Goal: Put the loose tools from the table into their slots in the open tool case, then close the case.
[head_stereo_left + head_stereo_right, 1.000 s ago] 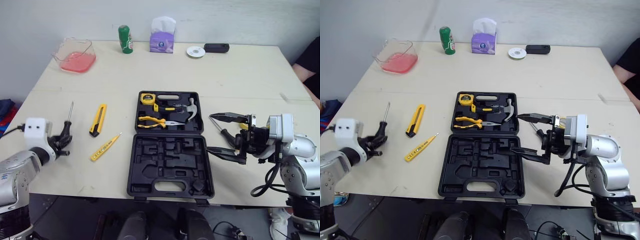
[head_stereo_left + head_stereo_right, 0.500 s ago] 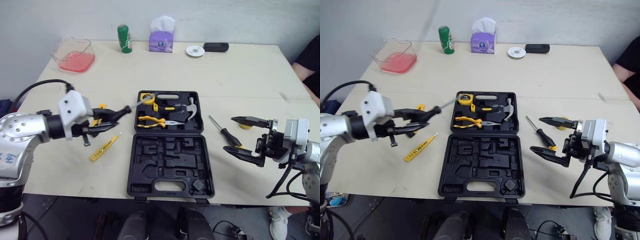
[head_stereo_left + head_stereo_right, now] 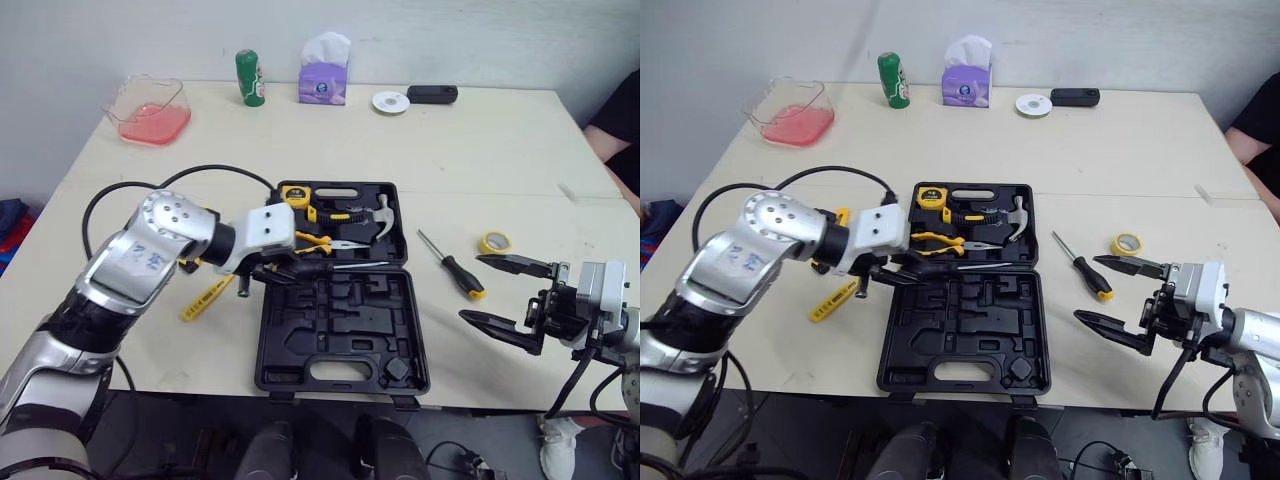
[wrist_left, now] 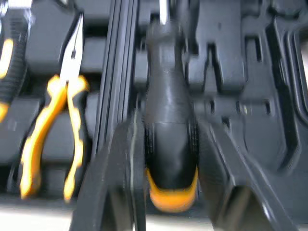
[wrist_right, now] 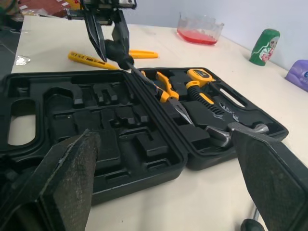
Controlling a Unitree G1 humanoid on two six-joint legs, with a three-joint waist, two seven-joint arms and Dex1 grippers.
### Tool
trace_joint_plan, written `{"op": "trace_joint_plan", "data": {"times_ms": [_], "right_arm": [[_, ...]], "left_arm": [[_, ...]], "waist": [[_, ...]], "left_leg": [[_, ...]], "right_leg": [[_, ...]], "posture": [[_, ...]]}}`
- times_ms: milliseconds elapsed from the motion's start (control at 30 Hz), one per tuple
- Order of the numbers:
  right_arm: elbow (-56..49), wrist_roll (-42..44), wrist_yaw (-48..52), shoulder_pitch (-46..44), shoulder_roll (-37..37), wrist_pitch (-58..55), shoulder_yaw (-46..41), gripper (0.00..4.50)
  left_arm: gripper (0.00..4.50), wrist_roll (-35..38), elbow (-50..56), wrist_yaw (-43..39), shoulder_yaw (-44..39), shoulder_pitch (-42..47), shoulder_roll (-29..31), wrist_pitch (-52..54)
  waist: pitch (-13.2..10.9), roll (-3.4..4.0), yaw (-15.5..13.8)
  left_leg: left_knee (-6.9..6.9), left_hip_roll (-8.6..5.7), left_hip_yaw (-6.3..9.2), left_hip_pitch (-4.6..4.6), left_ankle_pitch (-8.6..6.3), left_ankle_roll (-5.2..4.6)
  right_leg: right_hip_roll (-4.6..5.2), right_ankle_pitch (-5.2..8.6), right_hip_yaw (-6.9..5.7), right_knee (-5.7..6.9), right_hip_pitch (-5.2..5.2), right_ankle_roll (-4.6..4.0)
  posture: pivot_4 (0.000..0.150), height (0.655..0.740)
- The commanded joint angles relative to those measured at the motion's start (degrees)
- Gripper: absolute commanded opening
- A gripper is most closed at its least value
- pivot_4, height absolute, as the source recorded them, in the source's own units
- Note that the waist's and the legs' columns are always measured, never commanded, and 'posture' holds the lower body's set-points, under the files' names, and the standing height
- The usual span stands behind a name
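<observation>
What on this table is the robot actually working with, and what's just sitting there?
For the job: tool case, held screwdriver, loose screwdriver, tester pen, utility knife, yellow tape roll.

Just lying about: green can, tissue box, pink container, white disc, black device.

The black moulded plastic tool case (image 3: 340,330) looks matt and faintly grained. The black-handled screwdriver (image 4: 171,120) has smooth, slightly glossy plastic and a bright metal shaft. The pale cream table (image 3: 500,150) is smooth and matt.
</observation>
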State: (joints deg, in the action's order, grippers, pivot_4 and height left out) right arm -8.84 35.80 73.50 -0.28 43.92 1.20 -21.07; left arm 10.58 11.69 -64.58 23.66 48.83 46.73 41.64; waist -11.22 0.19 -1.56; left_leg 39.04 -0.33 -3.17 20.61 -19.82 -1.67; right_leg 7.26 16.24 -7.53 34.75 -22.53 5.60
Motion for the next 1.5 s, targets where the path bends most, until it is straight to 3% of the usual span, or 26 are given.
{"op": "trace_joint_plan", "data": {"times_ms": [33, 667, 1333, 1367, 1467, 1500], "right_arm": [[-1.8, 1.1, 0.0, 1.2, 0.2, 0.9, -2.3, 4.5], [-1.6, 0.4, 0.2, 1.0, -0.4, 1.4, -0.6, 4.5], [-2.8, 0.3, -1.0, 1.1, -0.6, 0.9, -0.5, 4.5], [-2.7, 0.3, -0.9, 1.1, -0.6, 1.0, -0.5, 4.5], [-2.6, 0.4, -0.7, 1.1, -0.6, 1.1, -0.5, 4.5], [-2.5, 0.3, -0.7, 1.1, -0.6, 1.1, -0.5, 4.5]], "left_arm": [[1.01, -3.1, 0.8, -0.9, 2.1, 2.0, 0.2, 0.6], [1.01, -14.5, -5.9, -1.9, 8.0, 4.9, -4.0, -2.9], [1.01, -17.5, -9.4, -2.6, 7.3, 4.0, -6.5, -7.8], [2.05, -17.4, -9.6, -2.4, 7.1, 4.0, -6.6, -8.4], [3.26, -16.5, -9.6, -2.2, 5.5, 4.6, -7.4, -9.3], [3.26, -15.8, -9.0, -2.6, 4.9, 4.7, -7.6, -9.0]], "waist": [[0.0, 0.0, 0.1], [0.0, -0.02, 0.0], [0.0, -0.02, -0.1], [0.0, -0.02, -0.1], [0.0, -0.02, -0.1], [0.0, -0.02, -0.1]], "left_leg": [[0.0, 0.0, 0.0, 0.0, 0.0, 0.0], [0.07, 0.0, 0.01, 0.01, 0.0, 0.0], [0.18, -0.02, 0.0, -0.03, 0.01, -0.02], [0.19, -0.02, 0.01, -0.03, 0.01, -0.02], [0.22, -0.03, 0.0, -0.03, 0.02, -0.04], [0.23, -0.03, 0.01, -0.03, 0.02, -0.04]], "right_leg": [[0.0, 0.0, -0.01, 0.01, 0.0, 0.0], [0.01, 0.0, 0.11, 0.04, 0.01, 0.0], [0.05, 0.0, 0.12, 0.19, 0.02, 0.0], [0.06, 0.0, 0.12, 0.21, 0.02, 0.0], [0.08, 0.0, 0.12, 0.25, 0.03, 0.0], [0.08, 0.0, 0.13, 0.25, 0.03, 0.0]], "posture": [[0.15, 0.74], [0.15, 0.74], [0.15, 0.74], [0.15, 0.74], [0.15, 0.74], [0.15, 0.74]]}}
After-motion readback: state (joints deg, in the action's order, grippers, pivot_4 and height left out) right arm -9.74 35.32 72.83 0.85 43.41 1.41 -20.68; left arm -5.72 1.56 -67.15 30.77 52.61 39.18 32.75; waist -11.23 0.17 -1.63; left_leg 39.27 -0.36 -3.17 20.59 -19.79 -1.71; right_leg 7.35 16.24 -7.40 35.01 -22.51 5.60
